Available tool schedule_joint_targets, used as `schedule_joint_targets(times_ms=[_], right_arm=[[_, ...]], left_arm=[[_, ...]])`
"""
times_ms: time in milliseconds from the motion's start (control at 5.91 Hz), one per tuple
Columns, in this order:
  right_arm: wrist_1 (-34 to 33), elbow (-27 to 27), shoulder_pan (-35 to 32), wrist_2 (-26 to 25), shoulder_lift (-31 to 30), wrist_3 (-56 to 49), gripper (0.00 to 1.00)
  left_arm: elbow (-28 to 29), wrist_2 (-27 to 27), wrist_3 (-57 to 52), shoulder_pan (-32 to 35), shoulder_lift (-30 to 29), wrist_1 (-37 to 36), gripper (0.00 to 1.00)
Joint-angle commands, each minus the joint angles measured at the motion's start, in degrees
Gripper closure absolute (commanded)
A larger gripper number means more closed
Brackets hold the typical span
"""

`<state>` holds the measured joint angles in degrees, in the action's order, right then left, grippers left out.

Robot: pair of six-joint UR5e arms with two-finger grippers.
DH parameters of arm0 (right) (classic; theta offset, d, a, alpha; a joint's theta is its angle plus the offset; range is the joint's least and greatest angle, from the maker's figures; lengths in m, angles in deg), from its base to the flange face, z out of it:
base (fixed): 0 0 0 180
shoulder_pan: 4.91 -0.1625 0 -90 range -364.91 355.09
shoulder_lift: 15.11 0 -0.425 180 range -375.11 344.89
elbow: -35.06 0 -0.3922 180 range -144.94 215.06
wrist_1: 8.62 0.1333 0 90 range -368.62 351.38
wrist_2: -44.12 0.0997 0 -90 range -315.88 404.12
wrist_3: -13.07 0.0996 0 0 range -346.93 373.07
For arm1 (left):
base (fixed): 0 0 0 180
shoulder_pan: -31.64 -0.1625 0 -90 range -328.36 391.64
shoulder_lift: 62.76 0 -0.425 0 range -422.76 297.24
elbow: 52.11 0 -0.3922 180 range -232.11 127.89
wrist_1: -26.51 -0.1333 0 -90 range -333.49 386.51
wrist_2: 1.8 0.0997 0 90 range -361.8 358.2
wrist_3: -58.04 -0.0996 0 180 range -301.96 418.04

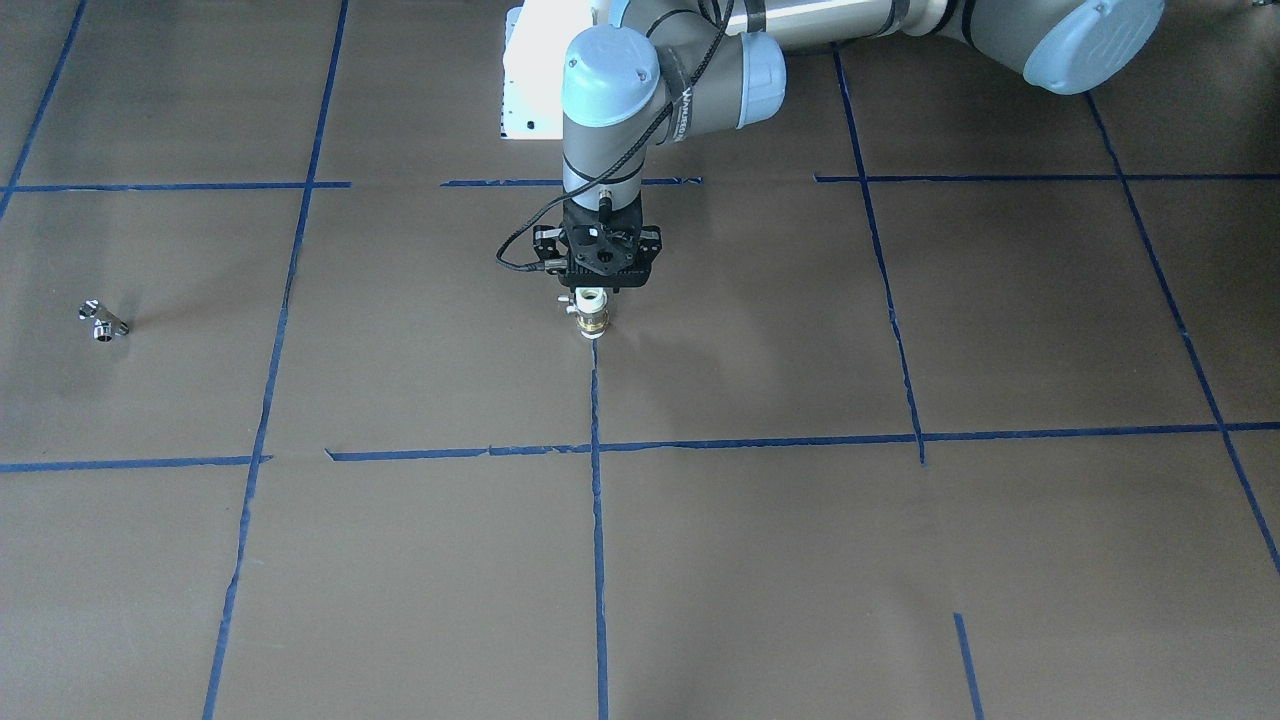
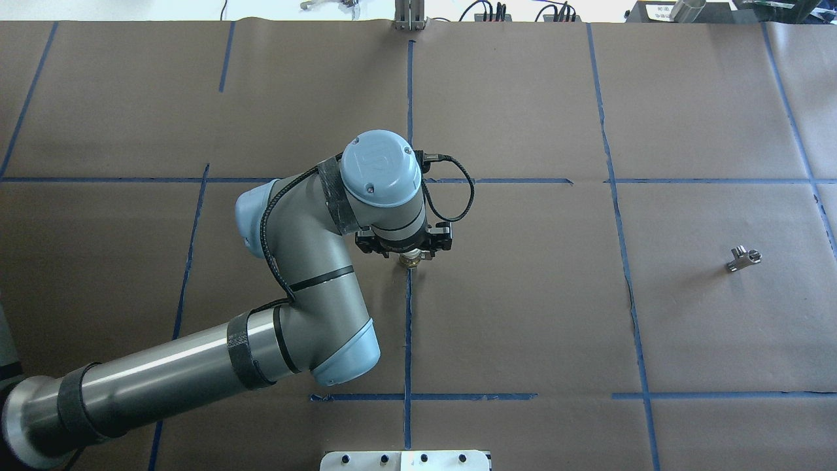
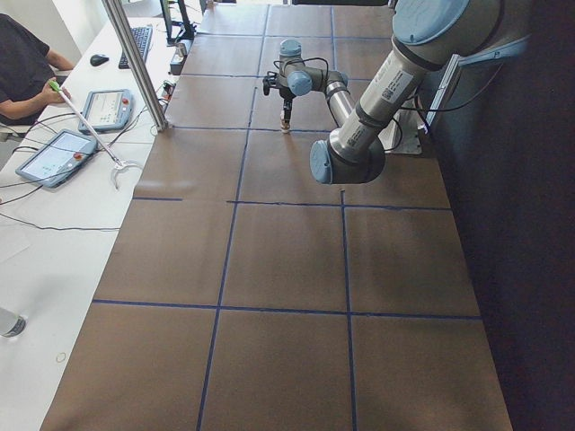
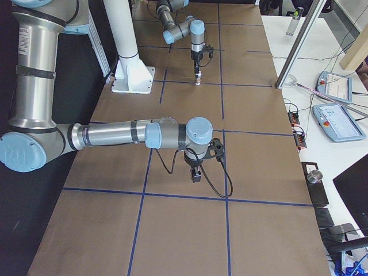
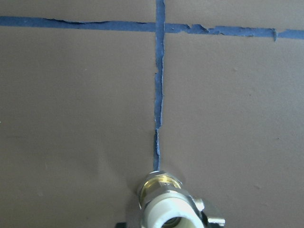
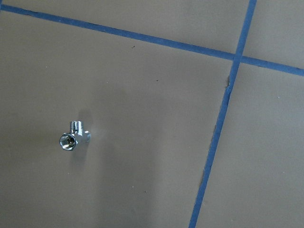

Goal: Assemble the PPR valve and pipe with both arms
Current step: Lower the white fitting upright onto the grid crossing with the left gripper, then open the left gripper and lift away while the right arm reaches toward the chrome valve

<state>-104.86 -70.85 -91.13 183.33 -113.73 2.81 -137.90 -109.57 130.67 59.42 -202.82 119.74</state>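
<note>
The PPR valve (image 1: 592, 315), white with a brass band and a side stub, stands upright at the table's middle, at the end of a blue tape line. My left gripper (image 1: 594, 298) is opening around its upper end from above. The valve also shows in the overhead view (image 2: 410, 261) and the left wrist view (image 5: 166, 204). It touches the table. The pipe (image 2: 743, 258), a small chrome T-fitting, lies alone far to my right; it also shows in the front view (image 1: 103, 322) and the right wrist view (image 6: 74, 137). My right gripper (image 4: 196, 176) hangs above the table; I cannot tell its state.
Brown paper with a blue tape grid (image 2: 409, 327) covers the table. The white base plate (image 2: 405, 460) sits at the robot's edge. Operators' tablets (image 3: 63, 153) and a metal post (image 3: 135, 63) stand beyond the far edge.
</note>
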Motion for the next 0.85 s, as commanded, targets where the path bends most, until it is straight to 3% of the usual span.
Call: schedule_joint_targets(times_ms=[0, 169, 677], right_arm=[[0.0, 0.0, 0.09, 0.1, 0.0, 0.15, 0.0], [0.0, 0.0, 1.04, 0.27, 0.0, 0.23, 0.0], [0.17, -0.17, 4.91, 2.2, 0.26, 5.04, 0.0]], left_arm=[[-0.6, -0.06, 0.06, 0.16, -0.03, 1.68, 0.01], [-2.0, -0.06, 0.15, 0.68, 0.14, 2.73, 0.01], [-13.49, -0.15, 1.46, 3.67, 5.13, 2.48, 0.01]])
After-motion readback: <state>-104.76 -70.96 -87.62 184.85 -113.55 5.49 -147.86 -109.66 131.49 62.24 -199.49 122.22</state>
